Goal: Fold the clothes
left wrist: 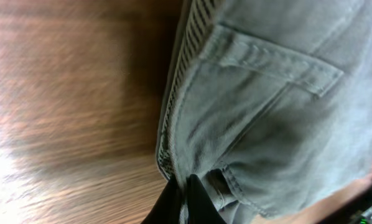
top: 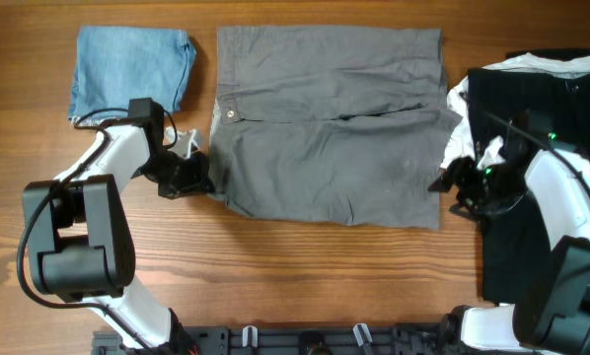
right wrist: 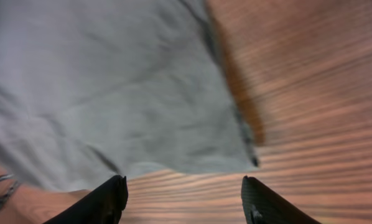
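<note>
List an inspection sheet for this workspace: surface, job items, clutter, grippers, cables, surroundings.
Surface: wooden table, wood grain showing.
Job's things: grey shorts spread flat at centre, waistband toward the left arm.
Clutter: folded denim piece far left; black and white garments piled at right.
Grippers: left gripper shut on the shorts' waistband corner; right gripper open, fingers by the hem corner.
Cables: black cable looping beside the left arm.
Surroundings: black rail at the near edge.

Left arm (top: 112,158) and right arm (top: 556,182) are white-shelled, black-jointed. Left pincer (top: 206,184) and right pincer (right wrist: 183,183) are all black.
</note>
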You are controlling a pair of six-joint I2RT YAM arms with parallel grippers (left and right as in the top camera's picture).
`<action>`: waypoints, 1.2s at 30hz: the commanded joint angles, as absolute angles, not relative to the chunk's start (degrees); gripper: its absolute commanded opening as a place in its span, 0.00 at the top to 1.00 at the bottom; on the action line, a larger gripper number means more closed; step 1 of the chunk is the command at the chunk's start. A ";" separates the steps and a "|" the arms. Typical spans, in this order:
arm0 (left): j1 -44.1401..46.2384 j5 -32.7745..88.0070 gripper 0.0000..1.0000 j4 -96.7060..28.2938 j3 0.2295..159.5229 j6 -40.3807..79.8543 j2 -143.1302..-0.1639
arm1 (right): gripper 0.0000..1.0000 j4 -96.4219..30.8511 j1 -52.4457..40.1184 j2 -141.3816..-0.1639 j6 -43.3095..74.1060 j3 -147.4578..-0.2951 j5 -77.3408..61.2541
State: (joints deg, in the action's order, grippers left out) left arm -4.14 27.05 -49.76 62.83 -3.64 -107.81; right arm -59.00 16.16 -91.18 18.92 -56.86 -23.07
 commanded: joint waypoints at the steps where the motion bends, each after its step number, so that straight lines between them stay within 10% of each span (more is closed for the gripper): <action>1: -4.10 32.12 0.96 -48.56 66.19 -4.08 -105.49 | 0.51 -55.24 15.92 -91.29 21.04 -50.98 -19.27; 5: -4.14 32.08 0.96 -47.57 67.57 -4.08 -103.81 | 0.61 -46.39 15.92 -91.29 19.68 -44.07 -24.01; 8: -4.14 30.30 0.96 -47.79 67.57 -4.03 -103.81 | 0.96 -41.12 15.94 -91.22 8.86 -43.09 -39.86; 28: -6.72 26.70 0.94 -36.60 67.42 -2.55 -104.27 | 0.96 -22.26 15.92 -91.94 24.27 -48.31 -23.79; 30: -6.55 26.72 0.27 -37.95 67.40 -2.57 -104.27 | 0.96 -19.57 15.92 -92.92 26.17 -48.29 -23.81; 36: -6.50 26.72 0.14 -38.89 64.84 -2.83 -104.29 | 0.96 -19.22 15.94 -95.68 26.13 -48.29 -23.53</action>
